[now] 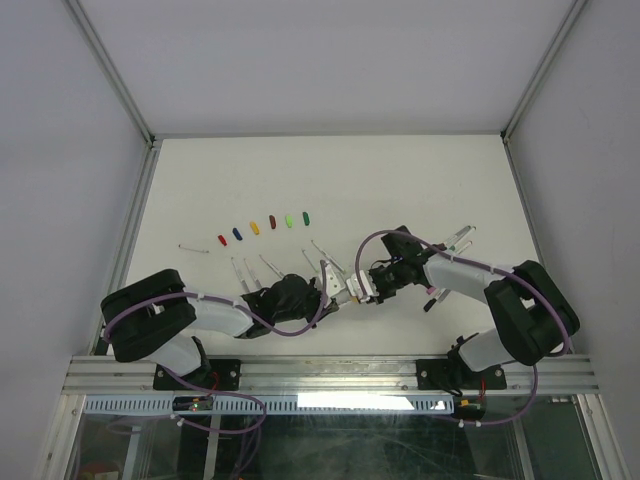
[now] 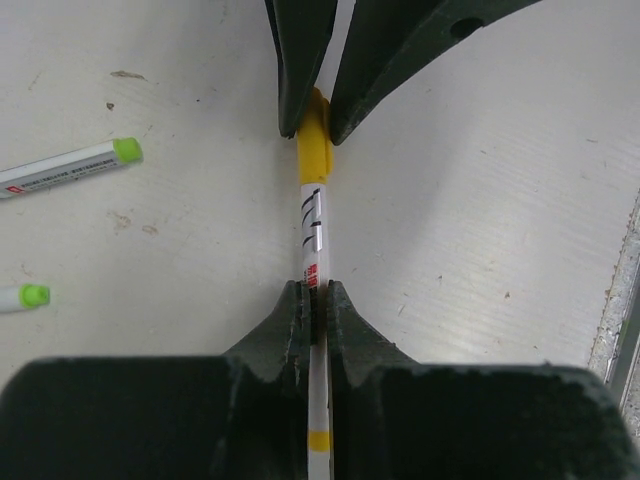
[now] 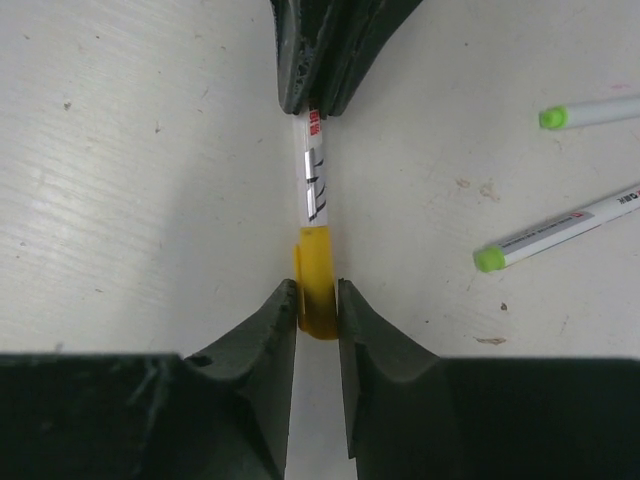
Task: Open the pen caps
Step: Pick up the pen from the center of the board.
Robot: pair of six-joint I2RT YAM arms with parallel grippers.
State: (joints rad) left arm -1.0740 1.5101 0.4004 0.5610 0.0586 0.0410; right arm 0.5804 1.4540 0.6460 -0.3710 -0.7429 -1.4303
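left gripper (image 2: 318,297), closest to its own wrist camera, is pressed tight on one white pen barrel (image 2: 313,225). right gripper (image 3: 318,292) faces it, both fingers pinching the one yellow cap (image 3: 316,262), which is not off the pen's end yet. the pen spans the gap between the two arms, over the table (image 1: 420,180). farther back, six loose caps (image 1: 272,222) lie in a row: red, blue, yellow, maroon, two green. two green-tipped pens (image 3: 560,228) lie nearby.
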